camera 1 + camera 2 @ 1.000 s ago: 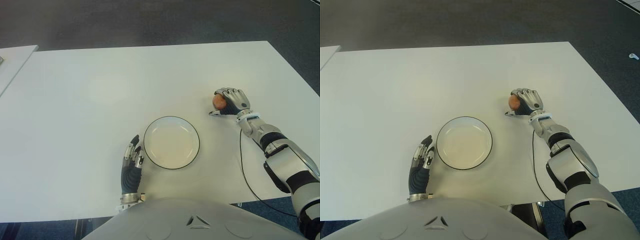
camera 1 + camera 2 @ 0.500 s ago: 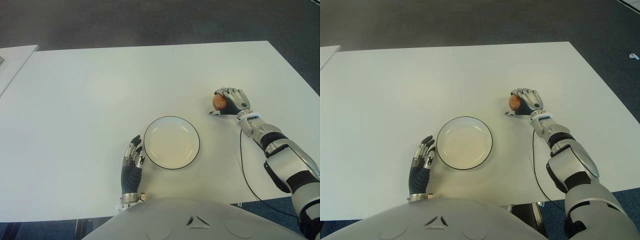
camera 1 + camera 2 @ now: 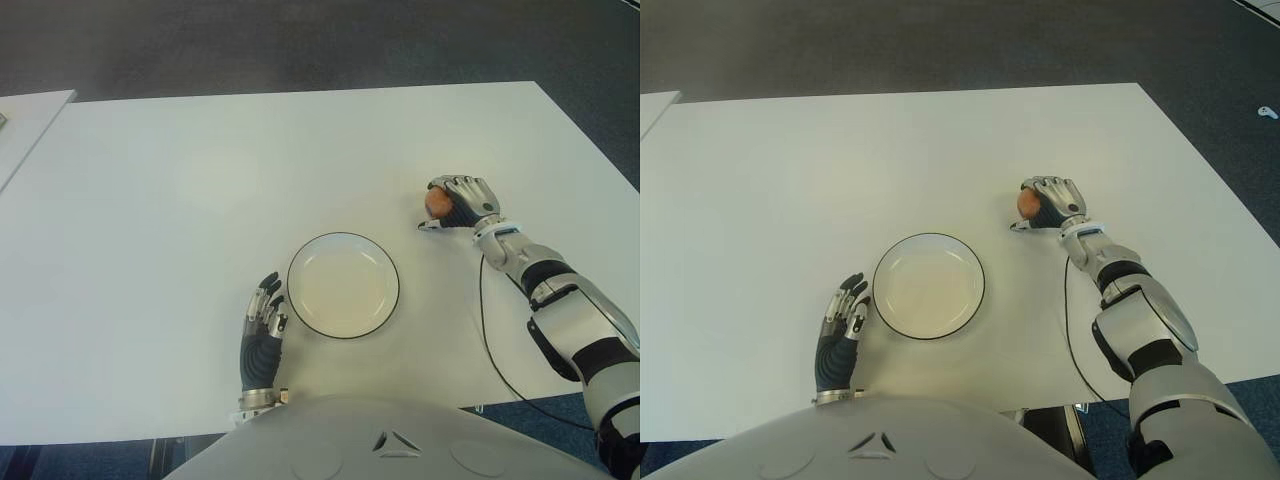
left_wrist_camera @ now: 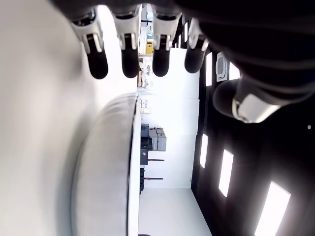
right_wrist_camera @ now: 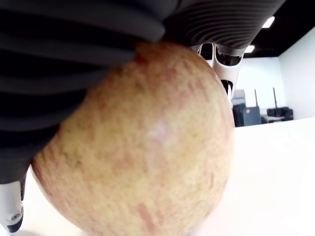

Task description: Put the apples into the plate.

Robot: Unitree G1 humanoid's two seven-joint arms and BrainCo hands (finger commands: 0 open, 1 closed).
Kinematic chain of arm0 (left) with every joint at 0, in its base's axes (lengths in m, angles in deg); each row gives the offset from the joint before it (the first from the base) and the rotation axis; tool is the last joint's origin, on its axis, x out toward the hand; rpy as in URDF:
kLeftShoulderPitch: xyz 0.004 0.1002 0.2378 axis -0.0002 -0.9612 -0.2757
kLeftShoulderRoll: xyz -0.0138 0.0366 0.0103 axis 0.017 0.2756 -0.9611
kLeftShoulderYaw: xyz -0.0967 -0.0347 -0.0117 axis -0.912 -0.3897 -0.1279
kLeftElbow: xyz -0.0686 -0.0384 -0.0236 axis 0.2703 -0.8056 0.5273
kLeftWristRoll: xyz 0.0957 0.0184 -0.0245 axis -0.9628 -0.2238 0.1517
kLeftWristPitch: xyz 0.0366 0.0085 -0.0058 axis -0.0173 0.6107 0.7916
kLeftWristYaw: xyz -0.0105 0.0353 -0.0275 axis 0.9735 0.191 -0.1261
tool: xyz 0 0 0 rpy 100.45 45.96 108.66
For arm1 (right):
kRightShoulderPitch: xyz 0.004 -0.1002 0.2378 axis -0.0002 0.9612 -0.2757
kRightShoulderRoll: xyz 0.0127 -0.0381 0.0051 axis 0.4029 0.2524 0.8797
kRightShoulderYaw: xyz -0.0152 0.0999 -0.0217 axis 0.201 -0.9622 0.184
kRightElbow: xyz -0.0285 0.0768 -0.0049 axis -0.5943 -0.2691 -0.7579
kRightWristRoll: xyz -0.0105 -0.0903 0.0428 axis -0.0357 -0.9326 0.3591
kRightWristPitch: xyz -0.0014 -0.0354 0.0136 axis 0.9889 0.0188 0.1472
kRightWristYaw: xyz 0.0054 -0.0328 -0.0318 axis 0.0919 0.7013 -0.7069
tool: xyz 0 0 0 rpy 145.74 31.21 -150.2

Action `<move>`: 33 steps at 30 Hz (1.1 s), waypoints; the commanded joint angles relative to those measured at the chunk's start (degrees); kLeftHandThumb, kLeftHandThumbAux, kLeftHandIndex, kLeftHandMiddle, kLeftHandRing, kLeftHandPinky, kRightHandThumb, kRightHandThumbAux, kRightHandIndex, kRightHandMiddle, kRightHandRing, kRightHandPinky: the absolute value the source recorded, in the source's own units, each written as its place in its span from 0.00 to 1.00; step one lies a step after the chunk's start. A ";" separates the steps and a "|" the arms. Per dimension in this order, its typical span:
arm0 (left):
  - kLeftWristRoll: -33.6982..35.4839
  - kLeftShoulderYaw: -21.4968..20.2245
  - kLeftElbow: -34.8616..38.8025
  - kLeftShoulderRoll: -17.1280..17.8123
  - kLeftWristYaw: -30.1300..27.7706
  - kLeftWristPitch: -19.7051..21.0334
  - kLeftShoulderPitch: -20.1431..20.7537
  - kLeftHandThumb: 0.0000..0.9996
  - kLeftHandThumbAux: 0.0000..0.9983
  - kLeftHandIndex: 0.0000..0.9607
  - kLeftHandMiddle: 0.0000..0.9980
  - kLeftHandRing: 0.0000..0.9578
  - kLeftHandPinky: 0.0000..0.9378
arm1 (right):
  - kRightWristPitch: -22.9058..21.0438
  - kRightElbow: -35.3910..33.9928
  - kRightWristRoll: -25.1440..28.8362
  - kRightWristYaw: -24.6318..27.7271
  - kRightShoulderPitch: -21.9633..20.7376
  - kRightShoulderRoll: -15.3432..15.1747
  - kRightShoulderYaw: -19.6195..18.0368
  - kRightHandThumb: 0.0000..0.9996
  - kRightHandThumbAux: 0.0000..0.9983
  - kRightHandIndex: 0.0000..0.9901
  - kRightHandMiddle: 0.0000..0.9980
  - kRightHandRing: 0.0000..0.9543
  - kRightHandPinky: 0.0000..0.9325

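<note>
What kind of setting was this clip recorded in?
Probably a lab or office: a bare white table on dark carpet, with only a plate and the apple in the right hand. The left hand shows left of the plate.

No text, label, brand or number can be read on anything here. The robot's chest (image 3: 397, 441) bears a small triangular mark, possibly a logo, without letters.

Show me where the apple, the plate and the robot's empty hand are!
apple (image 3: 436, 203), left eye view, on its red skin showing beside the right hand's fingers.
plate (image 3: 343, 237), left eye view, on the far dark rim.
left hand (image 3: 262, 330), left eye view, on the back of the hand.
</note>
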 commanded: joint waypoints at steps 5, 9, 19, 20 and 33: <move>0.06 0.33 -0.45 -1.93 0.22 1.46 -0.39 0.08 0.44 0.15 0.13 0.13 0.19 | 5.97 -2.68 1.63 1.74 -2.86 -0.69 -2.62 0.71 0.71 0.44 0.78 0.81 0.77; 0.00 0.10 -0.84 -1.98 0.33 1.01 -0.04 0.08 0.44 0.15 0.14 0.15 0.22 | 9.98 -5.72 3.05 2.34 -3.90 -2.28 -4.88 0.71 0.71 0.45 0.79 0.83 0.80; -0.13 -0.04 -0.77 -1.59 -0.02 1.58 0.16 0.07 0.43 0.15 0.14 0.15 0.21 | 15.53 -10.46 5.22 3.45 -4.55 -4.13 -9.38 0.71 0.71 0.45 0.82 0.86 0.85; -0.07 -0.02 -0.68 -1.56 -0.09 1.69 0.13 0.07 0.43 0.15 0.14 0.15 0.21 | 15.87 -11.03 5.30 3.53 -4.59 -4.23 -9.67 0.71 0.71 0.45 0.82 0.86 0.86; 1.25 0.17 -0.48 -1.70 -0.64 1.80 0.16 0.07 0.44 0.14 0.13 0.15 0.20 | 19.03 -19.58 8.09 9.01 -2.49 -5.13 -14.00 0.72 0.71 0.45 0.83 0.88 0.89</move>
